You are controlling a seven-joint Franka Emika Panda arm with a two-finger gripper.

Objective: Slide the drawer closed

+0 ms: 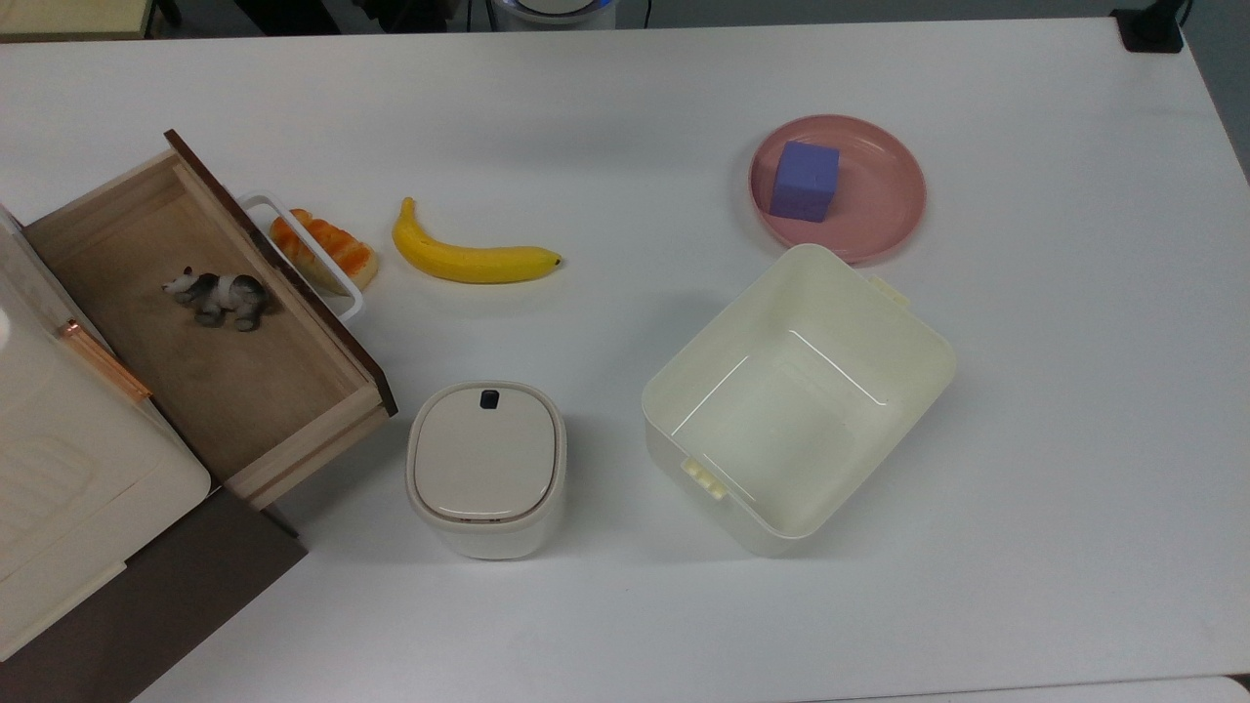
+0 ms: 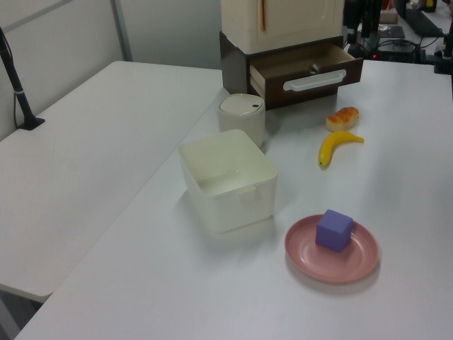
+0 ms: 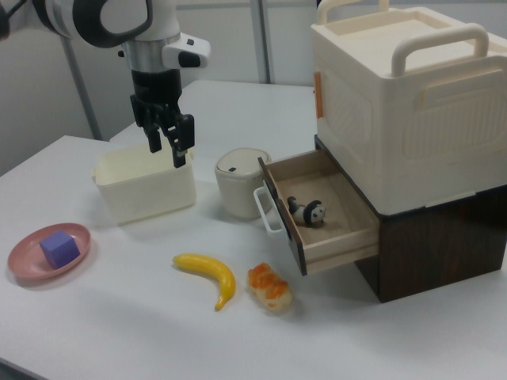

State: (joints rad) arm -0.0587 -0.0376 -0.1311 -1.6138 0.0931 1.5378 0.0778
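Observation:
The drawer (image 1: 210, 366) stands pulled out of a dark brown cabinet, a light wooden box with a dark brown front panel (image 1: 285, 278) and a white bar handle (image 1: 305, 256). A small toy animal (image 1: 218, 296) lies inside it. In the left view the drawer (image 2: 306, 69) is at the top; in the right view the drawer (image 3: 318, 215) is at centre right. My gripper (image 3: 167, 142) hangs open and empty above the table, up and to the right view's left of the drawer, seen against the cream bin.
A pastry (image 1: 322, 251) lies just in front of the handle, and a banana (image 1: 469, 259) beside it. A lidded white canister (image 1: 485, 467), a cream bin (image 1: 796, 395) and a pink plate (image 1: 879, 195) holding a purple cube (image 1: 804, 181) stand on the white table. A cream box (image 3: 408, 103) tops the cabinet.

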